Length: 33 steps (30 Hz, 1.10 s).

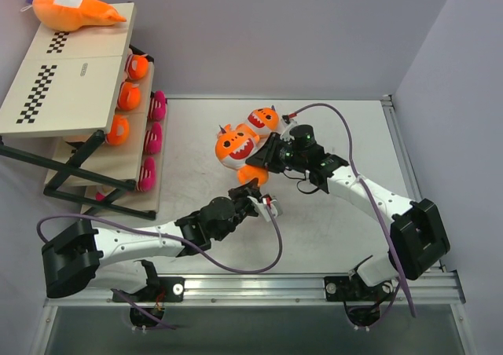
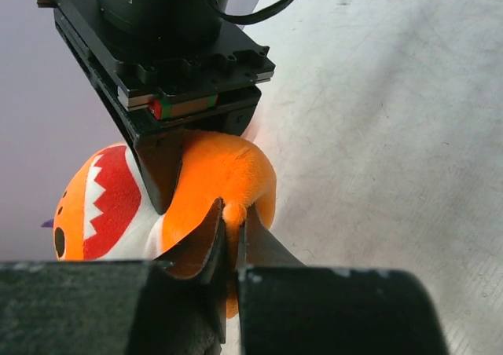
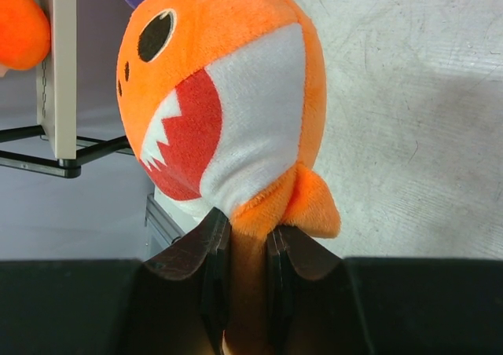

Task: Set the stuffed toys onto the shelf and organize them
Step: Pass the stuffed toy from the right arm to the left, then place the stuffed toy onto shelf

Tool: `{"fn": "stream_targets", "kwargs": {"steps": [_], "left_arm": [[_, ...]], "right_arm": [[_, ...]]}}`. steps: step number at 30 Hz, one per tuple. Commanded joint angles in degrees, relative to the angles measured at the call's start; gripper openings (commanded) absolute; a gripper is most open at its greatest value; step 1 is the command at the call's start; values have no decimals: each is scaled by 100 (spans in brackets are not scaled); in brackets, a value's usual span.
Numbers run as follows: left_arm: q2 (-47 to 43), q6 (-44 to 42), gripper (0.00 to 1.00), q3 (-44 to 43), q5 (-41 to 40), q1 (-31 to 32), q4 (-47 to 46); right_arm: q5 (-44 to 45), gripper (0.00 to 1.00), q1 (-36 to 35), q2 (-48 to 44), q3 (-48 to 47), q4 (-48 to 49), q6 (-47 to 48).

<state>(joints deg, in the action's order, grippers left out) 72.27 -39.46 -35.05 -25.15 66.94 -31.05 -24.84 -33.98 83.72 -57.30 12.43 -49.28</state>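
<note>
An orange shark [image 1: 236,144] with a white toothy mouth is held above the table's middle by both grippers. My right gripper [image 1: 261,159] is shut on its lower body; the right wrist view shows the shark [image 3: 236,80] upright above the closed gripper [image 3: 247,228]. My left gripper [image 1: 253,187] is shut on a small orange fin of the same shark [image 2: 224,174], pinched at the gripper's tips [image 2: 233,214]. A second orange shark [image 1: 264,119] lies just behind. The shelf [image 1: 71,88] stands at the far left.
A large orange plush [image 1: 75,11] lies on the shelf's top board. Orange toys [image 1: 128,96] and pink toys [image 1: 153,139] line the lower tiers. The shelf's black frame [image 1: 86,178] reaches onto the table. The right gripper's body [image 2: 181,72] is right over my left fingers.
</note>
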Motion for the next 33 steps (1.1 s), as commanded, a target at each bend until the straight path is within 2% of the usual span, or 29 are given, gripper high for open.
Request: {"fn": "stream_targets", "kwargs": {"steps": [1,2,4,5,7,8,11,14,19,24,28,33], "left_arm": [[-309,184,3,-2,124,21,-174],[-345,254,3,-19,150,21,-95],[-433,316,2,-37,150,21,-51],[-468,369,2,-46,150,21,-33],[-538,413,2,-72,133,21,28],[-547,465,2,-98,124,21,37],[-591,562,2,-125,98,21,81],[-600,668,3,-186,63,21,178],[-591,852,3,-274,19,21,275],[-661,1037,3,-529,-131,4,476],[-811,1186,2,-1055,-254,-40,906],[-733,1222,2,-2110,-403,-189,1521]], "right_arm": [[93,10,-57,-348,-343,120,137],[163,21,-48,-374,-352,50,181],[312,33,-48,-400,-405,-56,330],[383,43,-30,-435,-431,-169,374],[568,53,22,-445,-492,-275,515],[620,62,49,-479,-519,-371,550],[779,76,163,-532,-616,-539,691],[884,86,312,-611,-747,-697,822],[990,95,742,-918,-941,-891,1051],[1472,95,1033,-1331,-1152,-1399,1586],[2079,96,1174,-1884,-1082,-1708,1921],[2869,96,1244,-2395,-889,-1998,2185]]}}
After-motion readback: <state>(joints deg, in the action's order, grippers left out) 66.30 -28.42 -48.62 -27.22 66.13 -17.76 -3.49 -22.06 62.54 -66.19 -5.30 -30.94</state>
